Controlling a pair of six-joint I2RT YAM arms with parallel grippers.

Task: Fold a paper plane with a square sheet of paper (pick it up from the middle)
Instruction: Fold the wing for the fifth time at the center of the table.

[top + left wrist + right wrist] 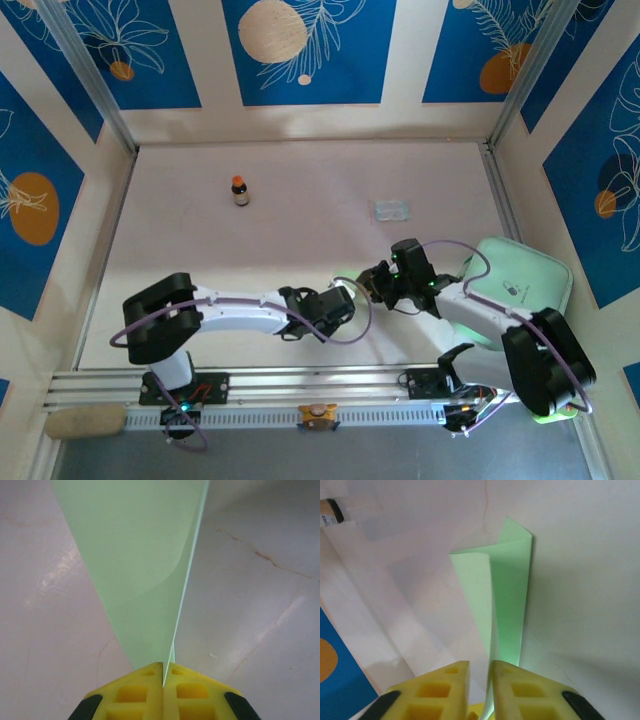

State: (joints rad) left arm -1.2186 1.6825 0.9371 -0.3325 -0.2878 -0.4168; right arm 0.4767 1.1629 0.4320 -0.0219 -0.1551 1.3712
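The pale green sheet of paper (140, 570) is folded along a centre crease into a narrow form that tapers to a point. My left gripper (163, 667) is shut on that pointed end, and the paper fans out away from the fingers above the table. In the right wrist view the other end of the folded paper (507, 595) stands on edge. Its lower edge runs down into the gap of my right gripper (481, 666), whose jaws stand slightly apart. From above, the left gripper (338, 300) and right gripper (375, 280) face each other with the paper (347, 284) between them.
A small brown bottle (240, 190) with an orange cap stands at the back left of the table; it also appears at the edge as the bottle (329, 512). A clear plastic packet (392, 209) lies at the back right. A mint green tray (525, 285) sits by the right arm.
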